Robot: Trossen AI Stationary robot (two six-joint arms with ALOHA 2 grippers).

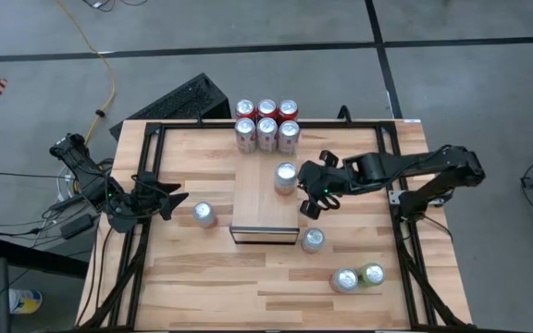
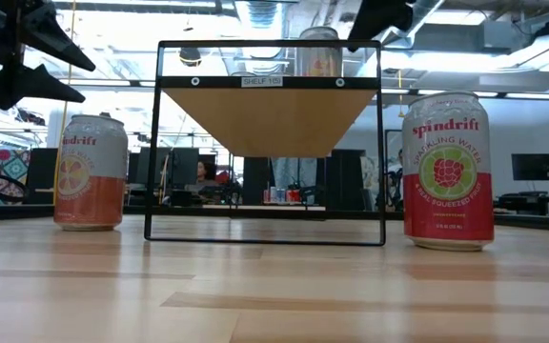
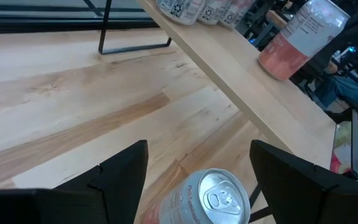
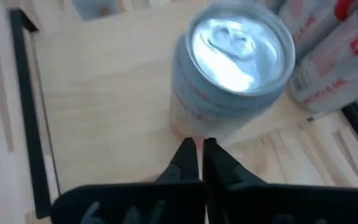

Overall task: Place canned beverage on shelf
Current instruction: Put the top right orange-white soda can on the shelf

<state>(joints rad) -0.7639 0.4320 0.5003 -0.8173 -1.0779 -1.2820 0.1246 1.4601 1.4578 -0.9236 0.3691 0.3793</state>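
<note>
Light wood tabletop (image 1: 192, 268), black-framed; grey floor around it, an open workroom behind. Shelf (image 1: 265, 199) at centre with a lone can (image 1: 286, 178) upright near the middle of its right edge, most of its top bare.

Six cans (image 1: 266, 125) are grouped at the shelf's far end.

Right gripper (image 1: 318, 196): fingers (image 4: 188, 163) pinched together, empty, tips just short of the shelf can's base.

Left gripper (image 1: 169, 202): fingers (image 3: 120, 174) spread wide, holding nothing; pink can (image 1: 204, 215) just ahead of them, untouched.
</note>
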